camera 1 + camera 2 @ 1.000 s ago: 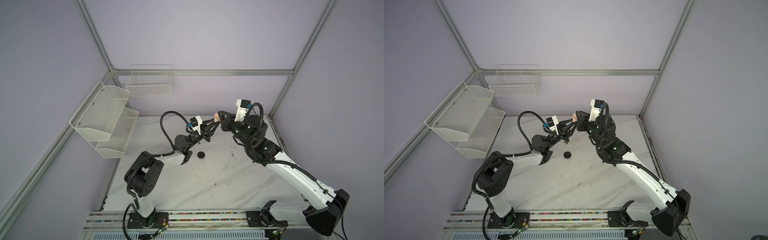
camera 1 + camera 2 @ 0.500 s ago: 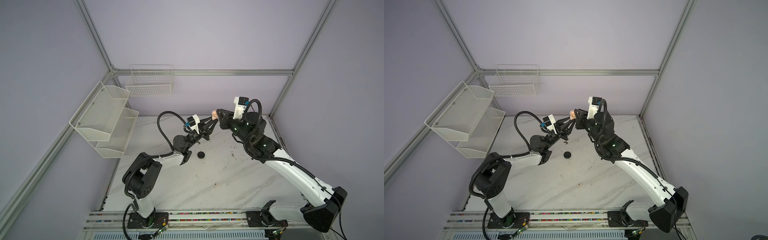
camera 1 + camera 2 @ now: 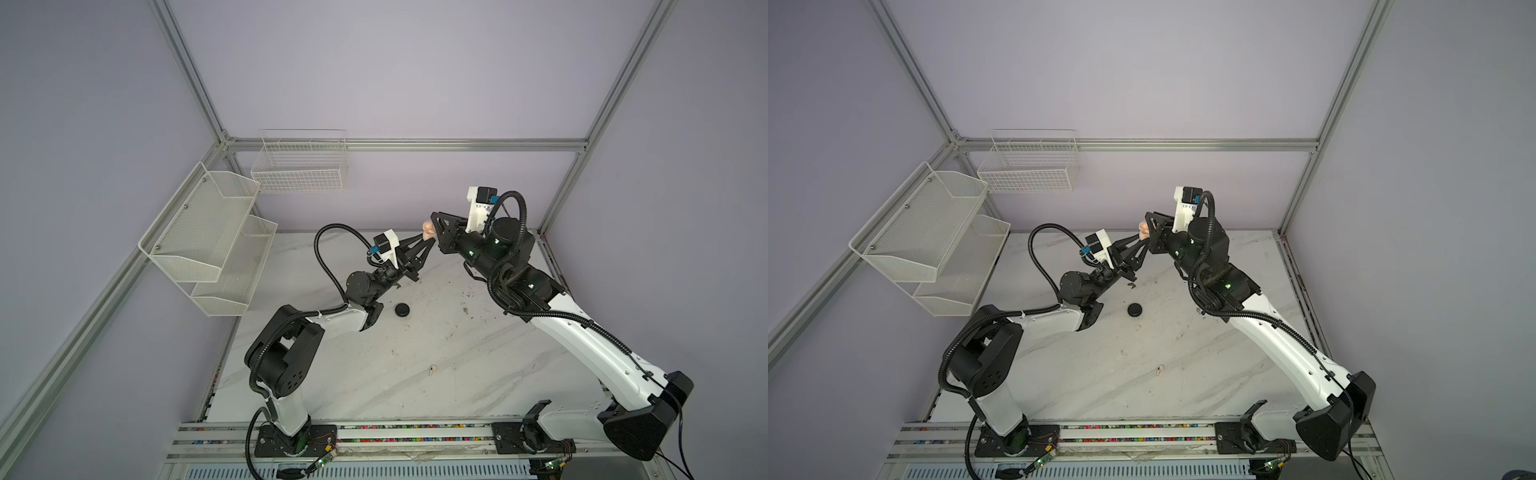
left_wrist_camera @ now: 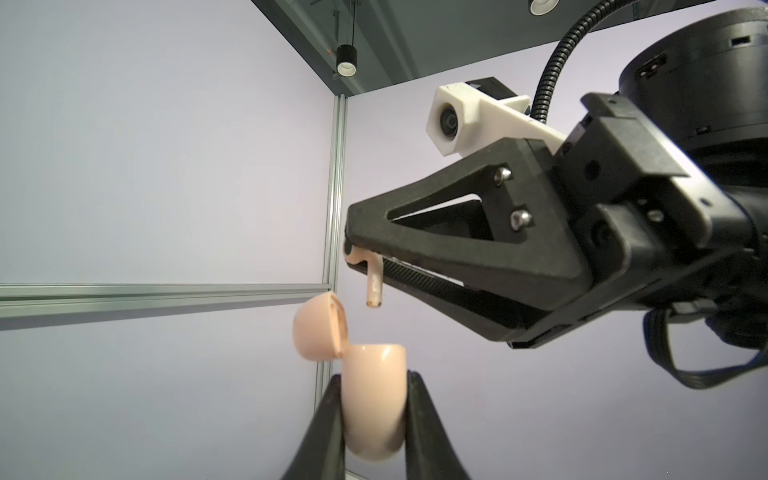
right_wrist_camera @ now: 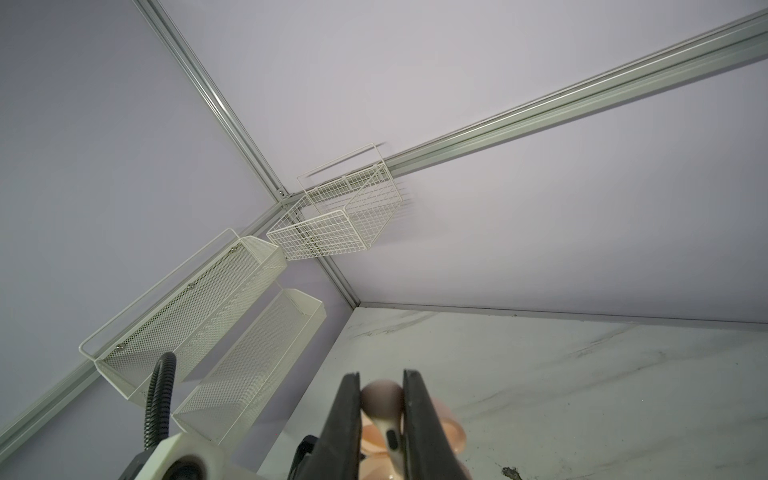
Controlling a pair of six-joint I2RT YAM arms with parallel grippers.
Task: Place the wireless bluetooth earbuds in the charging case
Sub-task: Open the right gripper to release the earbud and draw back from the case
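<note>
Pink earbud (image 4: 373,286) in right gripper (image 4: 351,250) above open charging case (image 4: 374,399)

Pink charging case (image 4: 374,399): off the table (image 3: 457,374), upright, clamped at its sides in left gripper (image 4: 374,384); lid (image 4: 316,328) hinged open. 
Pink earbud (image 4: 373,286): pinched in right gripper (image 4: 353,249), stem down, just above the case mouth, not touching. 
Second pink earbud (image 3: 433,369): lying on table, front-centre. 
Round black case (image 3: 402,309): flat, mid-table.

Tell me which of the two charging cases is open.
The pale pink case, clamped in the left gripper with its lid hinged back; the black case lies on the table as a closed puck.
</note>
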